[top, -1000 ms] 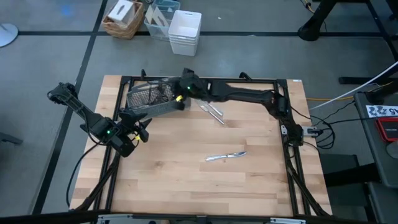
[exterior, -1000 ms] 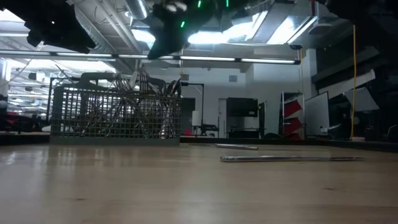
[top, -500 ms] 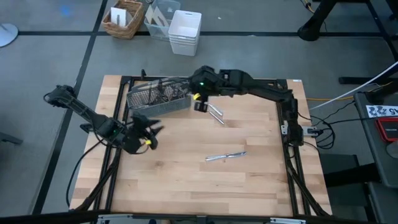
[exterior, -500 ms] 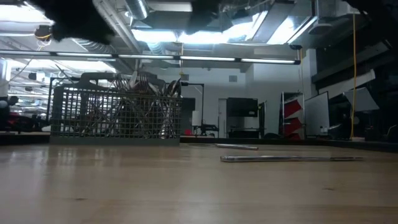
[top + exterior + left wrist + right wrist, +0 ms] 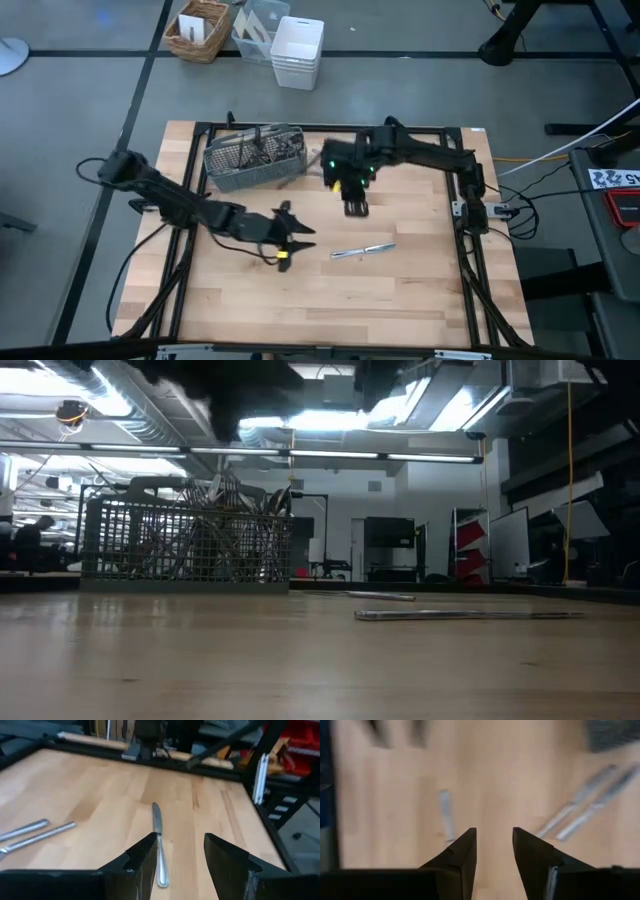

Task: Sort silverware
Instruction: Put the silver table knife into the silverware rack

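Observation:
A grey wire-mesh caddy (image 5: pixel 252 158) stands at the table's far left, with silverware upright in it (image 5: pixel 215 500). One knife (image 5: pixel 365 251) lies flat near the table's middle. Two more pieces (image 5: pixel 585 815) lie side by side nearer the caddy. My left gripper (image 5: pixel 298 238) hovers open just left of the knife. In the left wrist view the knife (image 5: pixel 159 845) lies ahead of the open fingers (image 5: pixel 180 855). My right gripper (image 5: pixel 353 205) hangs open above the table, to the caddy's right, pointing down with nothing between its fingers (image 5: pixel 495 845).
Black frame rails (image 5: pixel 330 128) run along the table's edges. A white bin (image 5: pixel 297 52) and a basket (image 5: pixel 197 28) sit on the floor beyond the far edge. Bare wood (image 5: pixel 330 300) stretches across the near half of the table.
My left gripper has swept from the table's left side toward the middle, turning to face the lone knife. My right gripper has drawn away from the caddy toward the right and near side and tipped to point down. The silverware has not moved.

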